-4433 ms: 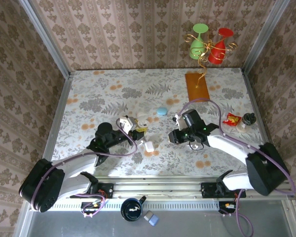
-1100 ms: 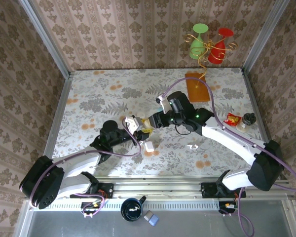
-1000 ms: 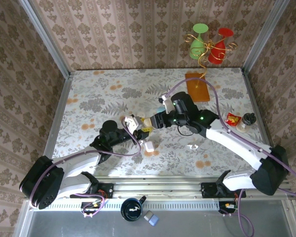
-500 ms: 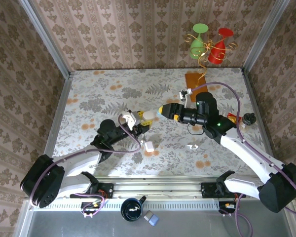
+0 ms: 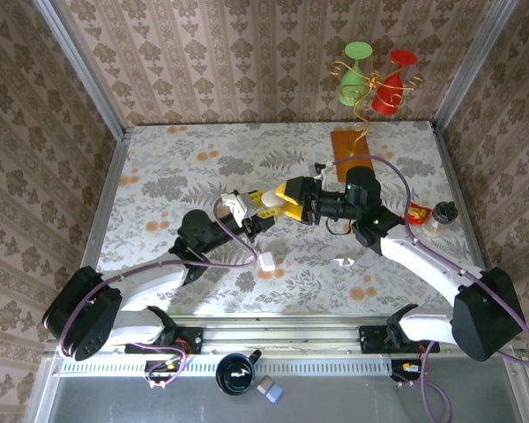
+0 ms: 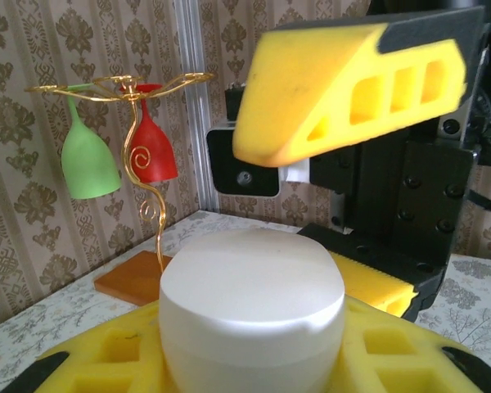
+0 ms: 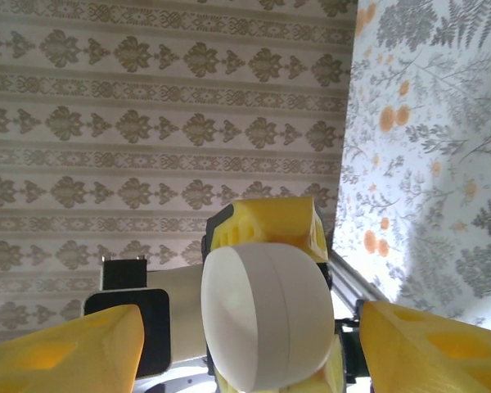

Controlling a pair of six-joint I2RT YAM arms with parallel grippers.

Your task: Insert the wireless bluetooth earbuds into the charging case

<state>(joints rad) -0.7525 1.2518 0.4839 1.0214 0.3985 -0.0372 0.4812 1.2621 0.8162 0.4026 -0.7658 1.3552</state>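
**Inspector:** Where is the charging case (image 6: pixel 252 315)?

**Assessor:** It is off the table (image 5: pixel 159 159), clamped between the yellow foam fingers of the left gripper (image 5: pixel 254 210). The lid seam looks closed in both wrist views, so what is inside cannot be seen.

**Inspector:** And the right gripper (image 5: pixel 284 199)?

**Assessor:** It faces the left one with its jaws spread wide, one finger on each side of the case and neither touching it. It carries nothing.

**Inspector:** Where are the earbuds?

**Assessor:** Two tiny white pieces, which I take for the earbuds (image 5: pixel 342 261), lie on the table beside the right arm, well apart from the held case. A second white case (image 5: pixel 266 261) lies on the table near the left arm. I cannot make out any other earbuds.

**Inspector:** Which step is in hand?

**Assessor:** In my judgement it is opening the case — insertion has not begun.

**Inspector:** What does the next move call for?

**Assessor:** The right fingers should catch the lid at its seam and lift it while the left grip holds the base firm. A squeeze across the whole body would only keep the case shut. After that, the earbuds have to be fetched from the table.
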